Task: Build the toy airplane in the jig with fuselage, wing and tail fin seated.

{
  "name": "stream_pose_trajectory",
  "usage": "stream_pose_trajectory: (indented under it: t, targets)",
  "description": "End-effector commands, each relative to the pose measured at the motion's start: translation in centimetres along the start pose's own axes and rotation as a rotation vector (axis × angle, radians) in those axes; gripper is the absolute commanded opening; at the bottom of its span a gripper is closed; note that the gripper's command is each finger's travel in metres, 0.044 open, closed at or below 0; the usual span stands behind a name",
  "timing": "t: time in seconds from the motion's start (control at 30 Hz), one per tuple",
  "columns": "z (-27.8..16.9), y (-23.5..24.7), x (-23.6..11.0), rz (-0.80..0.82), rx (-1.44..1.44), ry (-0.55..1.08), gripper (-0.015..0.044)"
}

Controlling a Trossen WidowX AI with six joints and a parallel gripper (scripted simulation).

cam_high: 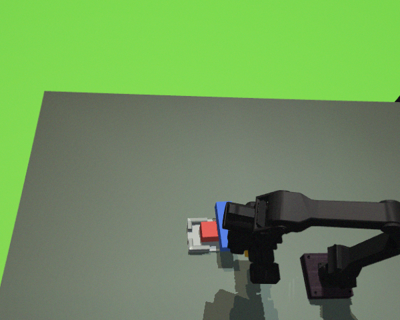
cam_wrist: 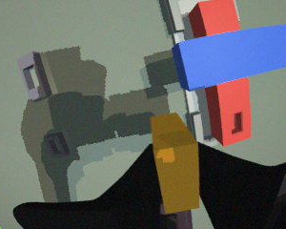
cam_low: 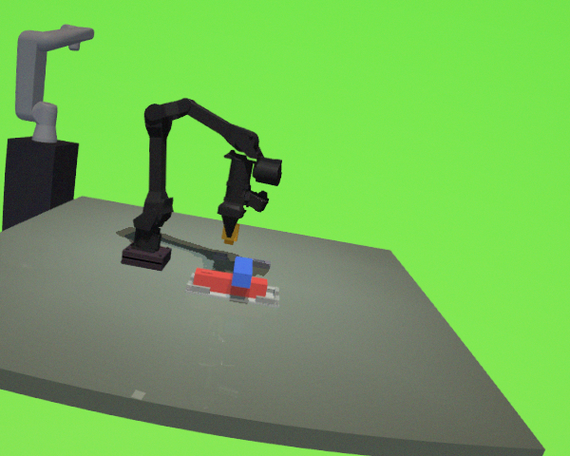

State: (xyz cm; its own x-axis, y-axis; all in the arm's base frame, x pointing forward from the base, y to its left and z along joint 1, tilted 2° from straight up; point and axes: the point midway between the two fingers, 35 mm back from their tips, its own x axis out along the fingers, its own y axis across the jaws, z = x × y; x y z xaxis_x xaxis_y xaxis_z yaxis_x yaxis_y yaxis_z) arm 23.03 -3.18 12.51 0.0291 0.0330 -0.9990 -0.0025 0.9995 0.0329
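Observation:
The red fuselage [cam_high: 209, 231] [cam_low: 214, 281] [cam_wrist: 234, 107] lies in the light grey cradle [cam_high: 194, 249] [cam_low: 197, 289] [cam_wrist: 196, 125]. The blue wing [cam_high: 221, 227] [cam_low: 242, 272] [cam_wrist: 235, 56] lies across the fuselage's top; its tab is hidden. The tail socket shows as a dark slot near the fuselage's near end in the wrist view. My gripper [cam_low: 230, 234] [cam_wrist: 169, 147] is shut on the orange tail fin [cam_high: 246, 253] [cam_low: 230, 240] [cam_wrist: 181, 183]. It holds the fin in the air, above and beside the tail end of the cradle. The fingertips are hidden in the top view.
Two small grey-purple holders, one larger [cam_wrist: 34, 76] and one smaller [cam_wrist: 57, 144], lie on the table beside the cradle, partly in the arm's shadow. The arm's dark base [cam_high: 314, 275] [cam_low: 146, 257] stands nearby. A grey arm on a black pedestal [cam_low: 40, 181] stands behind the table.

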Motion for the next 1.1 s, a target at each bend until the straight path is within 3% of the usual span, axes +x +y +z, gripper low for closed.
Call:
stream_pose_trajectory:
  t: [0.0, 1.07]
  targets:
    - [-0.1, -1.0, 0.2, 0.004, -0.009, -0.003, 0.0]
    - [-3.3, -10.1, 2.0, -0.004, -0.085, 0.001, 0.0]
